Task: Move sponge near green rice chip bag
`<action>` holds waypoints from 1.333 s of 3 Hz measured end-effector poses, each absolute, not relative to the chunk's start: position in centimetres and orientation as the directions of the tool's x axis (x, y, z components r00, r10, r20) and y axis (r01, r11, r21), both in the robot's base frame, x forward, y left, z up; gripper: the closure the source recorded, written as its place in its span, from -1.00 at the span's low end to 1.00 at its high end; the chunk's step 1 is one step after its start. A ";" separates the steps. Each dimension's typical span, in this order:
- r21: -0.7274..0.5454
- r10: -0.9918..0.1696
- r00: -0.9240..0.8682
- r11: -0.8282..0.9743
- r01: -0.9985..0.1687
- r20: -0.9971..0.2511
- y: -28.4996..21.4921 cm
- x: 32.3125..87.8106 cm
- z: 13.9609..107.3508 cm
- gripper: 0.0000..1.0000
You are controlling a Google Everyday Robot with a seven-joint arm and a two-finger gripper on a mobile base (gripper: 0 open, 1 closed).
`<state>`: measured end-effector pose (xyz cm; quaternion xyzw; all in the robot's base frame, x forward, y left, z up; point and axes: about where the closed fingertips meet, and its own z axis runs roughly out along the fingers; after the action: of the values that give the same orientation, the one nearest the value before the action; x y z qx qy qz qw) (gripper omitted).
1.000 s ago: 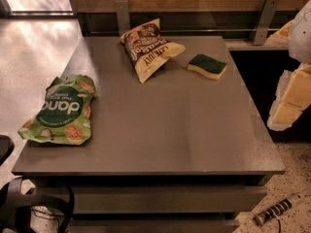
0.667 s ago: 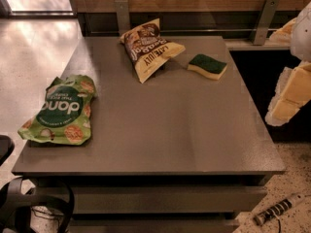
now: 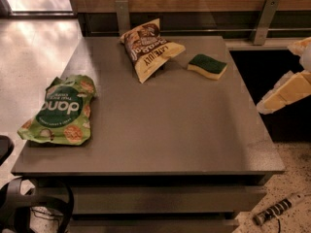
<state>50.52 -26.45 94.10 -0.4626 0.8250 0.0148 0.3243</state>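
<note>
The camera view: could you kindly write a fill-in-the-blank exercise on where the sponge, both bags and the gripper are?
1. In the picture, the sponge lies on the table just ____ of the brown and yellow chip bag.
2. The green rice chip bag lies near the table's ____ edge.
3. The gripper hangs beyond the table's right edge; the thing nearest it is the ____.
Missing words: right; left; sponge.

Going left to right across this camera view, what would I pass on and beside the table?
green rice chip bag → brown and yellow chip bag → sponge → gripper, off the right edge of the table.
</note>
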 end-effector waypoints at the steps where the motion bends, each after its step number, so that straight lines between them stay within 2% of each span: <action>1: -0.230 -0.596 -0.320 0.666 -0.710 -0.736 -26.8 55.4 92.8 -1.00; 2: -0.234 -0.486 -0.237 0.722 -0.652 -0.841 -27.0 60.4 93.7 -1.00; 4: -0.236 -0.456 -0.212 0.741 -0.629 -0.864 -27.1 61.9 94.0 -1.00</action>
<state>61.95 -27.08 93.98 -0.3505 0.7740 0.0831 0.5207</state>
